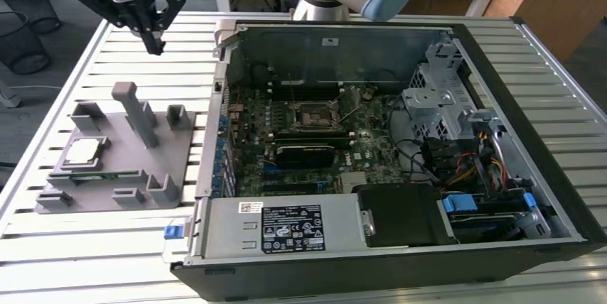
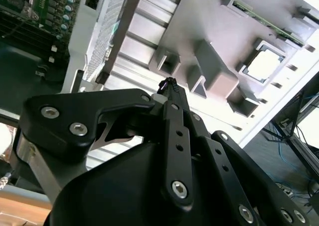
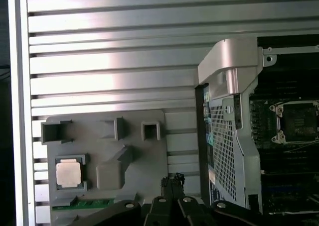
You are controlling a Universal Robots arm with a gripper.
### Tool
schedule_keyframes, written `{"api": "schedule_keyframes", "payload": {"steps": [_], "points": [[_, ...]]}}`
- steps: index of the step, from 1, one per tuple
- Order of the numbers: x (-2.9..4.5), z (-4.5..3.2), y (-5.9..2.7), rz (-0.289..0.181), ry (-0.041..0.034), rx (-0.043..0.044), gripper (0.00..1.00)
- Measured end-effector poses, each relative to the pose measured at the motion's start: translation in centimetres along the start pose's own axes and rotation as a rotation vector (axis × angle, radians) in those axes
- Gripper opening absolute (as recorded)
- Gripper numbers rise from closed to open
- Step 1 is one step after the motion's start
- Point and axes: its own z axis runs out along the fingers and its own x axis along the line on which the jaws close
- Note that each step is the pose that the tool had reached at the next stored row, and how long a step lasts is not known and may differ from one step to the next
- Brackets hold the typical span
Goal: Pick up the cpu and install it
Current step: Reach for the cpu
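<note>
We see the gripper (image 1: 152, 47) hovering empty, jaws clenched together, over the slatted table (image 1: 95, 247), while the cpu (image 1: 81, 150) lies flat on the gray fixture (image 1: 128, 158) beside the open computer case (image 1: 379, 272).

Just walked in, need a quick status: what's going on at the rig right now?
The robot arm's black gripper hangs shut and empty above the slatted metal table, near the grey plastic fixture but apart from it. The small square silver-topped cpu lies flat in its recess on that fixture, untouched. Inside the open black computer case, the black square motherboard socket holds no chip, so nothing is installed yet.
</note>
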Motion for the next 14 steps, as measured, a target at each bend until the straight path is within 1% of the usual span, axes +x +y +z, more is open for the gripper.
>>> {"api": "schedule_keyframes", "payload": {"steps": [4,6,12,14], "points": [[1.72,0.09,-0.21,0.0,0.0,0.0,0.11],[2.43,0.17,-0.46,0.0,-0.0001,-0.0001,0.11],[3.04,0.48,-1.15,-0.019,0.0008,0.0,0.11],[3.47,0.55,-1.3,-0.022,0.0008,-0.0001,0.11]]}}
